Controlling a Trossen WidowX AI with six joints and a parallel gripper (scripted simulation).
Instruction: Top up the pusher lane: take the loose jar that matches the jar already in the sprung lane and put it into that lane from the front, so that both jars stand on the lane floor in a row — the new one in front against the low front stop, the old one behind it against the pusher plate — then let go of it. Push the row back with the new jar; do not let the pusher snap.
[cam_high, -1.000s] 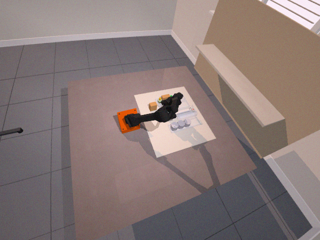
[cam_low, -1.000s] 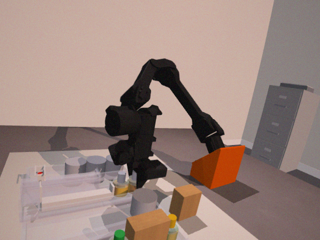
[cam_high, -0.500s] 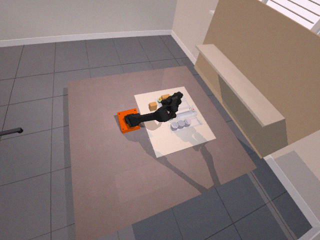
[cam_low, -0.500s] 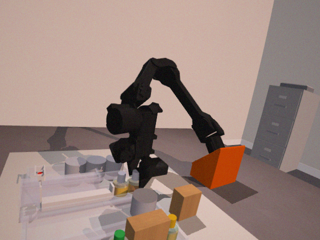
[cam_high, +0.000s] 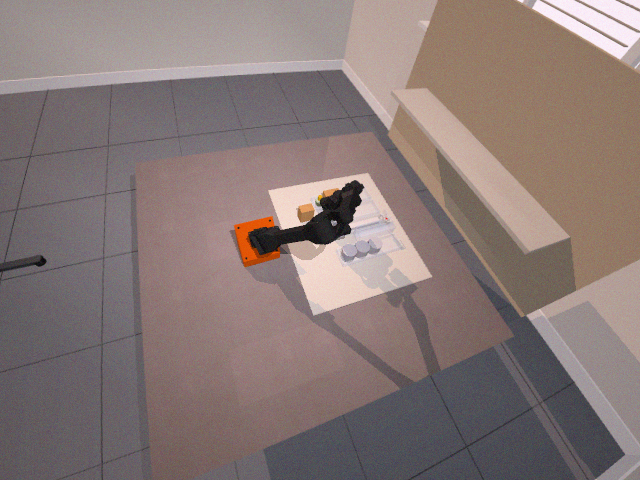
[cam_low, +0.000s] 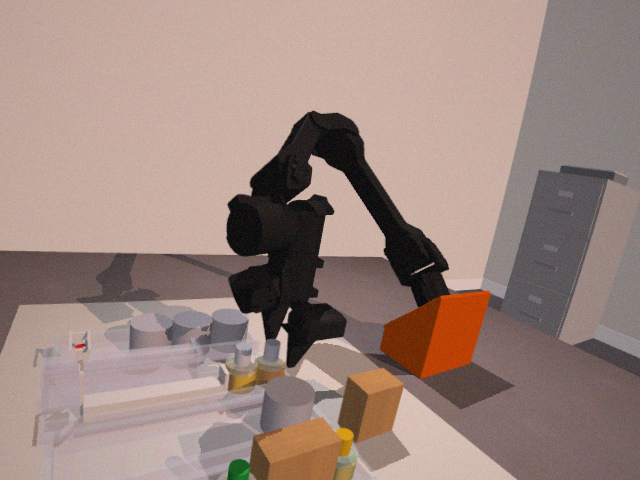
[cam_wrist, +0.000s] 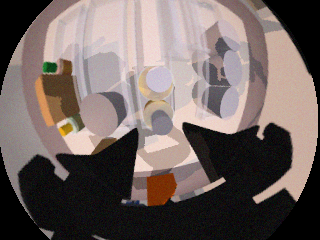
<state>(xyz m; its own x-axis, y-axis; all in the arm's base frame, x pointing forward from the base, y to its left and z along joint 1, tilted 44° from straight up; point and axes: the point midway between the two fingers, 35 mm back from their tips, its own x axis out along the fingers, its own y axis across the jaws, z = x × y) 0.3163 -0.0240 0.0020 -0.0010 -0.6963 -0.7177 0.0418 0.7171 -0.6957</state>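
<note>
Two amber jars with grey-lilac caps stand upright in a row in the clear sprung lane (cam_low: 155, 419). The rear jar (cam_low: 241, 379) (cam_wrist: 158, 80) is beside the white pusher plate (cam_low: 223, 376). The front jar (cam_low: 270, 369) (cam_wrist: 161, 121) is close in front of it, at the lane's front end. My gripper (cam_low: 280, 352) (cam_wrist: 160, 128) is open, its fingertips on either side of the front jar's cap area, with a gap visible in the wrist view. The low front stop, and any contact of the front jar with it, cannot be made out.
A wide grey cylinder (cam_low: 287, 405) (cam_wrist: 97, 114) stands beside the lane; several more stand in the lane across from it. Wooden blocks (cam_low: 369, 405) (cam_high: 305, 212), a yellow-capped jar (cam_low: 344, 454) and a green-capped one (cam_low: 238, 470) are on the wide cylinder's side.
</note>
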